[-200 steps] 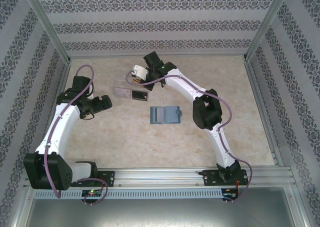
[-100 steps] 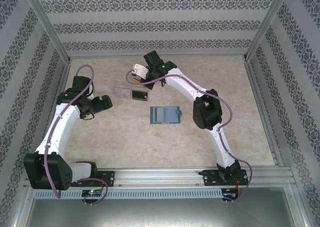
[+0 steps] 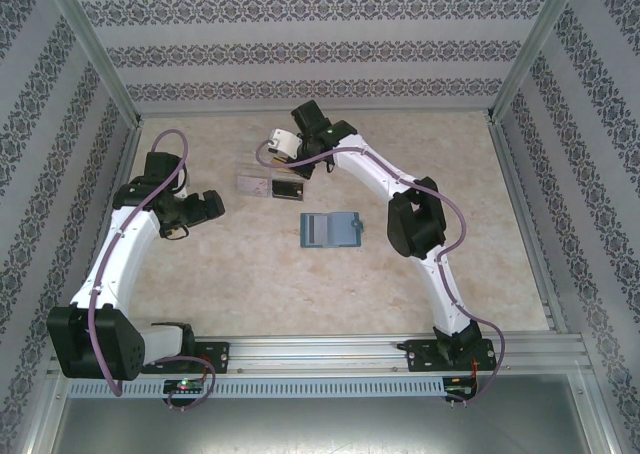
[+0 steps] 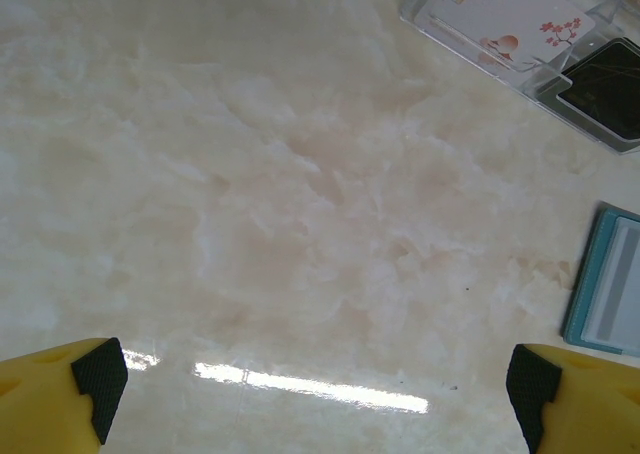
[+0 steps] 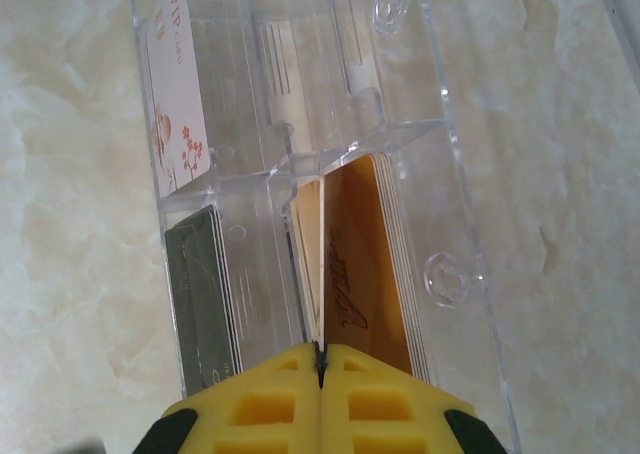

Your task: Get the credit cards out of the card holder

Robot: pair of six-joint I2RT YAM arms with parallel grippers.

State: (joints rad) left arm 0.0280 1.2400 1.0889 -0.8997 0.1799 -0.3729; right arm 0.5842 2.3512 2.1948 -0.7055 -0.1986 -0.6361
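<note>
A blue-grey object lies flat mid-table; its edge shows at the right of the left wrist view (image 4: 608, 296). My right gripper (image 5: 320, 359) is shut on an orange-gold credit card (image 5: 360, 274) held edge-on over the card holder, a clear plastic box (image 5: 450, 174). In the box lie a white card (image 5: 178, 124) and black cards (image 5: 205, 294). From above, the right gripper (image 3: 292, 166) hangs over the box (image 3: 270, 185), left of and beyond the blue-grey object. My left gripper (image 4: 315, 394) is open over bare table, at the left (image 3: 210, 206).
The clear box with the white card (image 4: 505, 14) and a black card (image 4: 610, 89) sits at the top right of the left wrist view. Patterned walls and metal posts (image 3: 100, 64) enclose the marble table (image 3: 250, 274). A metal rail (image 3: 330, 354) runs along the near edge.
The right gripper has shifted slightly to the right, and the clear box has slid a little right with it. The left arm and the blue-grey object have not moved.
</note>
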